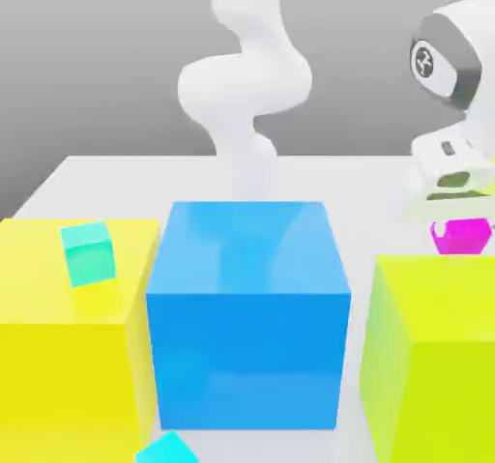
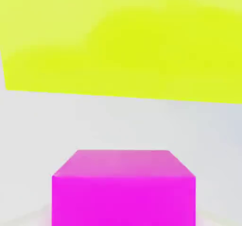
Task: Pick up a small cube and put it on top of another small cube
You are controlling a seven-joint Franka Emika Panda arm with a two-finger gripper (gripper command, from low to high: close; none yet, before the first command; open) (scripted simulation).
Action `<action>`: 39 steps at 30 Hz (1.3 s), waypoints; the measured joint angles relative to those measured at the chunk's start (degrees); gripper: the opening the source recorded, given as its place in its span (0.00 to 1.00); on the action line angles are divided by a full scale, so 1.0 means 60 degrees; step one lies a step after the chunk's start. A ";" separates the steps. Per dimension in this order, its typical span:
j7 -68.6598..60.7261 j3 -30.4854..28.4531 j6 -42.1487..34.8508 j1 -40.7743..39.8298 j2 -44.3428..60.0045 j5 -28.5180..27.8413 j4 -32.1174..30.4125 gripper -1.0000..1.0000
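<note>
Exterior view: a white robot arm (image 1: 245, 84) rises behind the blocks near the middle and runs past the upper edge; further white sections, one bearing a dark grey band and a round emblem, stand at the exterior view's right. There the gripper (image 1: 461, 229) points downward, closed to a narrow span on the magenta cube (image 1: 462, 237), which it holds beneath the hand. The magenta cube, the small cube of the task, appears beyond the rear edge of the lime block (image 1: 440, 355), with its lower part near that edge in the picture.

Three large blocks form a side-by-side row on the pale tabletop (image 1: 358, 183): the yellow block (image 1: 68, 374) at the exterior view's left, the blue block (image 1: 248, 355) in the middle, and the lime block at the exterior view's right. The yellow and lime blocks are cut by the picture's border. A small teal-green cube (image 1: 89, 254) appears tilted over the top of the yellow block; whether it touches that surface cannot be told. A small cyan cube (image 1: 167, 449) lies at the lower border, in front of the blue block and partly cropped.

Hand view: the magenta cube presents a paler face and a brighter one, meeting along a straight edge. A large lime surface (image 2: 142, 41) lies apart from it, with a pale grey area between them.
</note>
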 joint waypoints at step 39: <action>-1.4298 -0.5196 0.1275 -0.3904 -0.3251 -0.5109 -0.0633 0.00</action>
